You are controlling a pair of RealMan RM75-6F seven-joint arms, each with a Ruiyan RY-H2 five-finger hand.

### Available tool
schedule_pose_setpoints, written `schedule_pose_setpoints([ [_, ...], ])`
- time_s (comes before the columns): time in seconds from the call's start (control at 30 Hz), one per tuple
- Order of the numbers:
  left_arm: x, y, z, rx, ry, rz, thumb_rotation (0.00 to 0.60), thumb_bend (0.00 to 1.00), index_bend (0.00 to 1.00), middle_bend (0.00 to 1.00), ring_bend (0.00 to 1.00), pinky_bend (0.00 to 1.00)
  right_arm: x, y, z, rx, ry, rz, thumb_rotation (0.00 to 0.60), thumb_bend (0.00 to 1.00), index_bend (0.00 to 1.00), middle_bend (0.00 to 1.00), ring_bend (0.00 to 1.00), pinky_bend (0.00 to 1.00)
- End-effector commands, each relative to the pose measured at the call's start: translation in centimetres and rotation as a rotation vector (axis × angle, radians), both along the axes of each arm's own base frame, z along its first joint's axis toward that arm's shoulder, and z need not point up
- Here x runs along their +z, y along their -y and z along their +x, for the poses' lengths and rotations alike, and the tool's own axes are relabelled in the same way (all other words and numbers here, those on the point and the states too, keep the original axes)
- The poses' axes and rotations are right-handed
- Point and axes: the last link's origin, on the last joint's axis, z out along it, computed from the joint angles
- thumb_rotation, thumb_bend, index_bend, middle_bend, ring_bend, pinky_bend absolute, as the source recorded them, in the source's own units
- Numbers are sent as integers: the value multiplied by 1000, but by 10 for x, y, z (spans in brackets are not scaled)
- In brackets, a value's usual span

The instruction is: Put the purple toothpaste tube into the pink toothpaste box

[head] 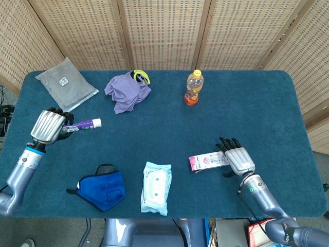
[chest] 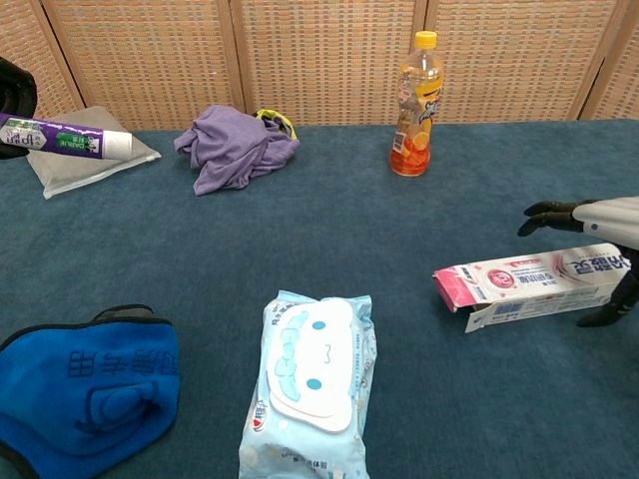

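My left hand [head: 47,126] grips the purple toothpaste tube [head: 84,124] at the table's left edge, the white cap pointing right. In the chest view the tube [chest: 68,141] hangs above the table at the far left, with only a dark bit of the left hand [chest: 12,92] showing. The pink toothpaste box [head: 207,161] lies flat at the right, its open flap end toward the left [chest: 529,284]. My right hand [head: 237,159] hovers over the box's right end, fingers spread above it [chest: 589,220] and thumb below; whether it touches the box is unclear.
An orange drink bottle [head: 194,88] stands at the back middle. A purple cloth [head: 126,91] and a grey pouch [head: 66,83] lie at the back left. A blue face mask [head: 102,187] and a wet-wipes pack [head: 156,187] sit near the front edge.
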Motion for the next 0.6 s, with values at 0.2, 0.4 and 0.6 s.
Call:
schedule_pose_setpoints([
  [0.2, -1, 1, 2, -5, -2, -3, 600, 314, 789, 662, 531, 505, -11, 13, 4, -5, 11, -16, 600, 153, 234, 23, 0, 0],
  [0.4, 1, 1, 0, 0, 0, 0, 600, 314, 789, 662, 531, 505, -14, 16, 4, -12, 38, -46, 600, 152, 311, 122, 0, 38],
  [0.6, 1, 0, 0, 2, 8, -1, 600, 314, 789, 662, 531, 505, -20, 13, -6, -32, 35, -35, 600, 153, 312, 119, 0, 39],
])
